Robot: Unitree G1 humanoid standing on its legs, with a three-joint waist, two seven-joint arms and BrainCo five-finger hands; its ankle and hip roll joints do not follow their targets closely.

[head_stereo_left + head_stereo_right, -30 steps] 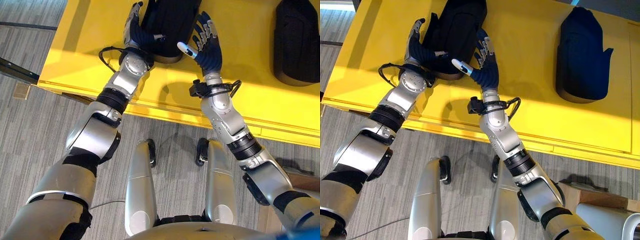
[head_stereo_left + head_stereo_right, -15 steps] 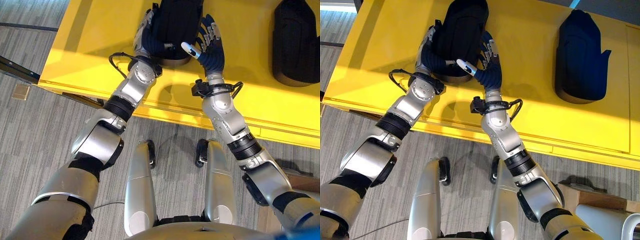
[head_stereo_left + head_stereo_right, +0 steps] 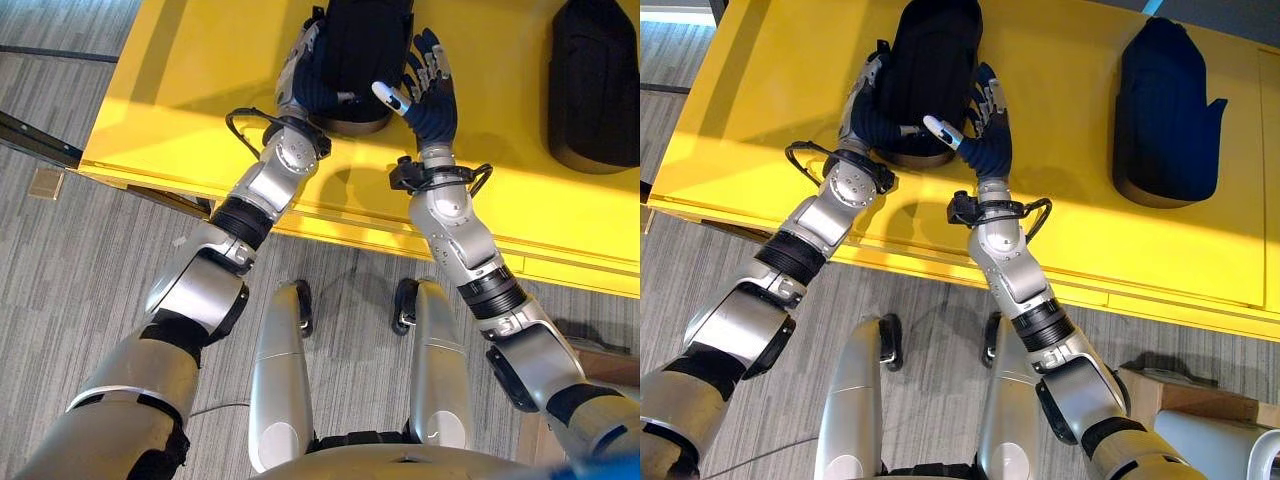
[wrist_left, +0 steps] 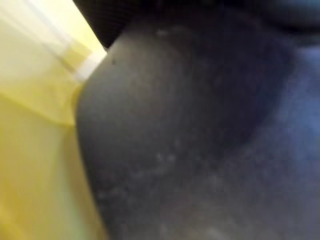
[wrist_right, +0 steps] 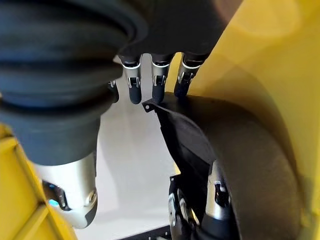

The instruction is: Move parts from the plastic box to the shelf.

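A black moulded part [image 3: 365, 50] lies on the yellow shelf surface [image 3: 200, 80]. My left hand [image 3: 300, 75] lies flat against its left side with the fingers straight, and the part [image 4: 200, 140] looms very close in the left wrist view. My right hand [image 3: 430, 95] stands open at the part's right side, thumb spread toward its near edge. In the right wrist view the straight fingers [image 5: 156, 80] touch the part's rim [image 5: 240, 160], and the left hand [image 5: 215, 200] shows on its far side.
A second black part [image 3: 595, 80] of the same kind lies farther right on the yellow surface. The shelf's front edge [image 3: 330, 215] runs across under both forearms, with grey floor [image 3: 70, 260] below it.
Both hands have shifted to the right over the shelf. The left hand moved right up against the part's left side, and the right hand shifted only a little.
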